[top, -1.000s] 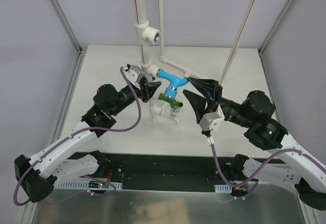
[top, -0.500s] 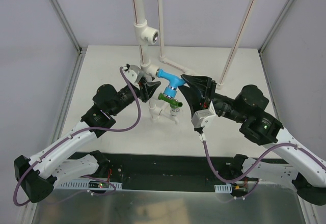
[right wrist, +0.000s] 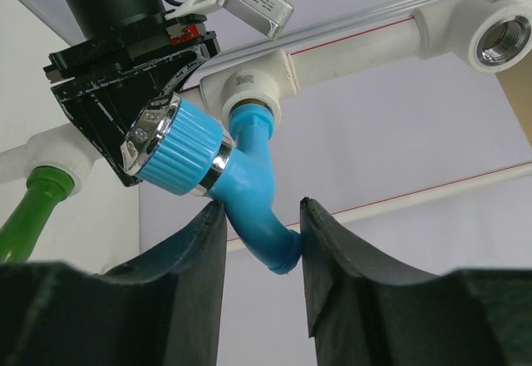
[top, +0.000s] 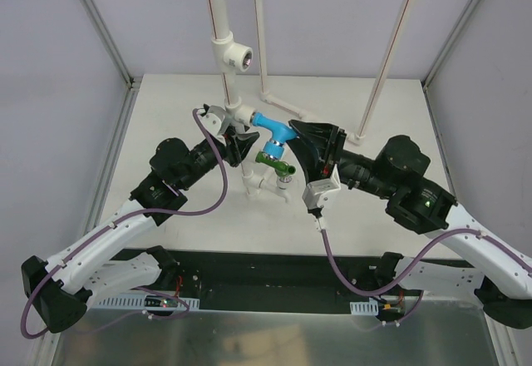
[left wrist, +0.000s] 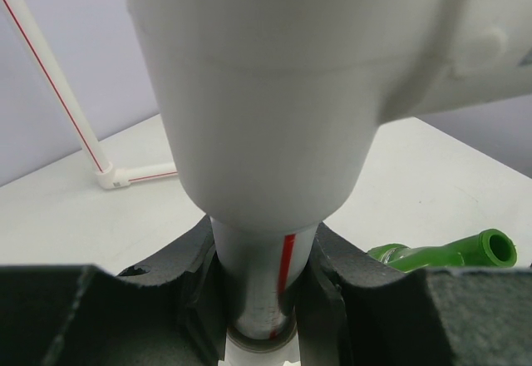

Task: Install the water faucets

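Observation:
The light blue faucet (top: 273, 132) with a shiny silver top is screwed into a white tee on the pipe frame (top: 224, 50). The dark green faucet (top: 275, 162) sits in the fitting just below it. My left gripper (top: 241, 144) is shut on the upright white pipe (left wrist: 259, 270) below the tee; the green faucet's spout (left wrist: 453, 252) shows at its right. My right gripper (top: 301, 143) reaches in from the right. In the right wrist view its gripper (right wrist: 262, 216) has the blue faucet's bent spout (right wrist: 264, 229) between its fingers, both tips touching it. The green faucet (right wrist: 29, 212) shows at the left there.
The white pipe frame rises from the table (top: 166, 108), with an open threaded tee socket (top: 240, 58) higher up, also in the right wrist view (right wrist: 499, 37). Thin white pipes with red stripes (top: 391, 58) slant up at the back right. Grey walls enclose three sides.
My right gripper has moved left onto the blue faucet and narrowed its jaws around the spout. The pipe frame's top has leaned slightly left. The left gripper keeps its hold.

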